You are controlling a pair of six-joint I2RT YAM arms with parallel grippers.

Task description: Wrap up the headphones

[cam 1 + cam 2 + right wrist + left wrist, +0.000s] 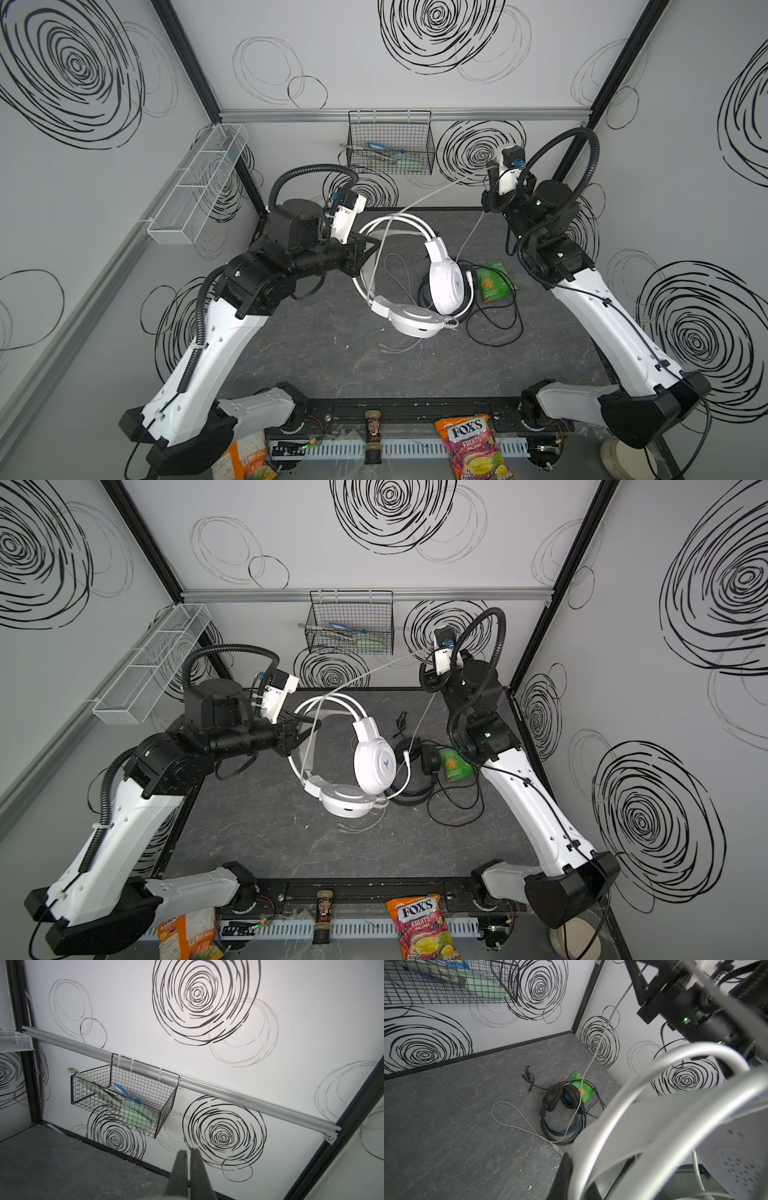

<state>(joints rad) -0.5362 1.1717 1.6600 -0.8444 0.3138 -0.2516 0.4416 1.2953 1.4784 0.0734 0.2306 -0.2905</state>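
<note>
White headset (446, 286) is up off the surface (332, 353), carried by the left gripper (362, 246); jaws clamped on the headband, both ear cups hanging toward the front. Right gripper (188, 1152) is high at the back right, jaws together. White cable (436, 191) runs taut from the lower cup, across the headband, up to that gripper. A second strand drops from it toward the surface. The pinch point is hidden in the right wrist view, so the grip on the cable is probable, not confirmed.

Black headset (562, 1105) lies flat on the surface just beside the green snack packet (581, 1086), its black cable loose around it and not wrapped. The slack tail of the white cable lies on the surface, crossing the black headband.

Step in hand (judged): winding the white cable round the white headset, with few turns laid.

Next move calls for:
- right arm carrying the taut cable round the headband
- left grip holding firm
- tail kept from snagging the black headset
</note>
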